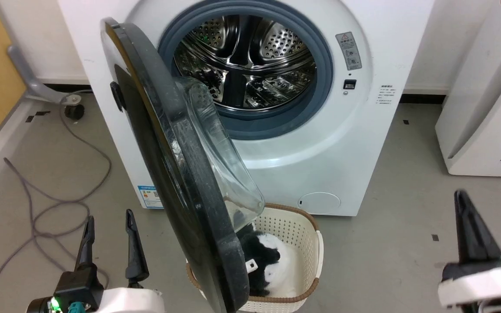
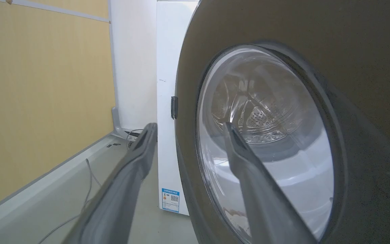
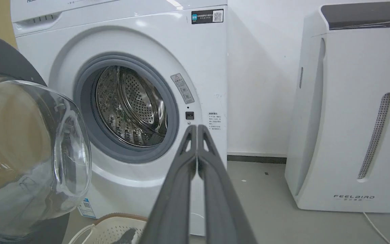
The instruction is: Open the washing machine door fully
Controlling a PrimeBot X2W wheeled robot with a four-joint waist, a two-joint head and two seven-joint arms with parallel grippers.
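The washing machine door (image 1: 176,174) stands open, sticking out from the left side of the washing machine (image 1: 320,143). In the head view it is seen almost from the edge, and its bottom is cut off by the edge of the picture. Its clear glass bowl (image 1: 224,152) bulges toward the shiny drum (image 1: 246,61), which is open to see.

The door hides part of the blue label (image 1: 149,196) low on the machine. It also hides the left side of a white basket (image 1: 307,226) on the floor. A black and white soft thing (image 1: 268,261) lies in the basket. It is partly covered, so I cannot tell what it is.

The left gripper (image 1: 109,217) is low down, just beside the door's dark outer side, with a gap between them. Its fingers (image 1: 87,239) are spread apart and hold nothing.

The right gripper (image 3: 197,128) is well off to the right, away from the door. Its fingers (image 3: 181,189) are pressed together at the tips with nothing between them. In the head view it is blurry and partly cut off.

A grey cable (image 1: 59,200) loops on the floor at the left. A white FEELBIRD appliance (image 1: 485,108) stands to the right, its top cut off.
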